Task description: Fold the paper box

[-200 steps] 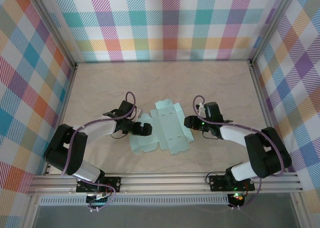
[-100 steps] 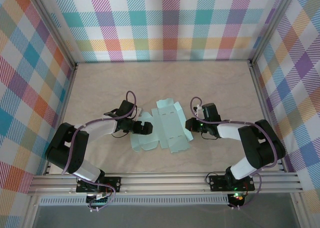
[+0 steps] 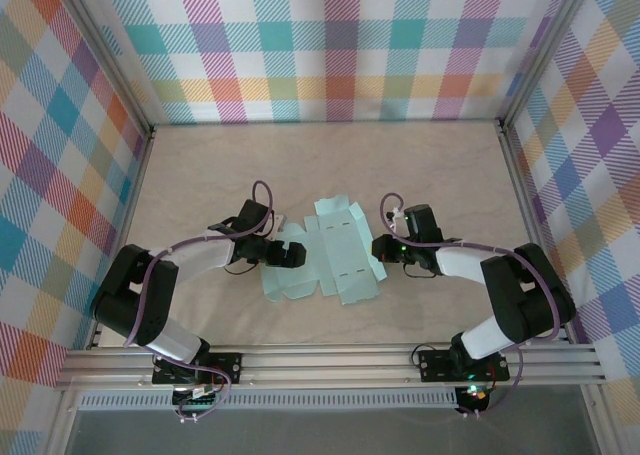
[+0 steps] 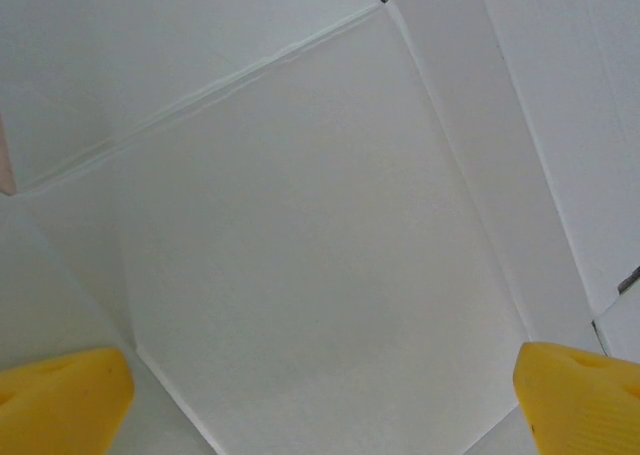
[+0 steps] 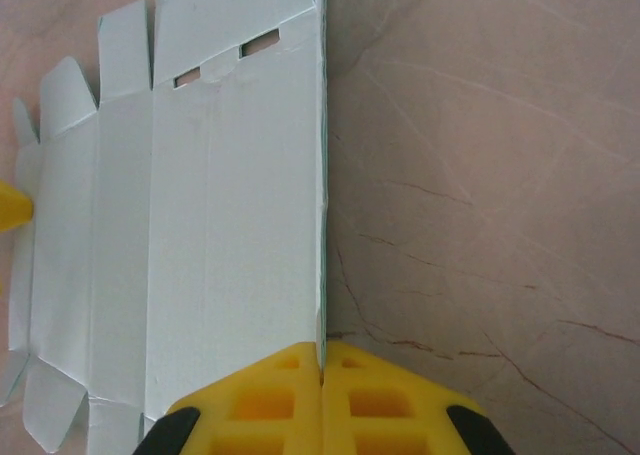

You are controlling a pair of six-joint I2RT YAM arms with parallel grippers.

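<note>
On the pale marbled table (image 3: 330,165), inside plaid walls (image 3: 340,45), the paper box (image 3: 335,255) is lying flat as an unfolded mint-blue die-cut sheet between the two arms.

The paper box (image 5: 230,205) is sitting mid-table, with scalloped tabs spreading outward and small slots showing near one end. The right gripper (image 3: 380,247) is meeting its right edge. The right wrist view shows that gripper (image 5: 322,395) pressing its yellow fingers tightly together, with the slightly raised card edge running into the seam between them, so it is pinching the card. The left gripper (image 3: 293,257) is hovering over the left side with its yellow fingertips (image 4: 60,400) standing wide apart above the card (image 4: 300,225), grasping nothing.
</note>
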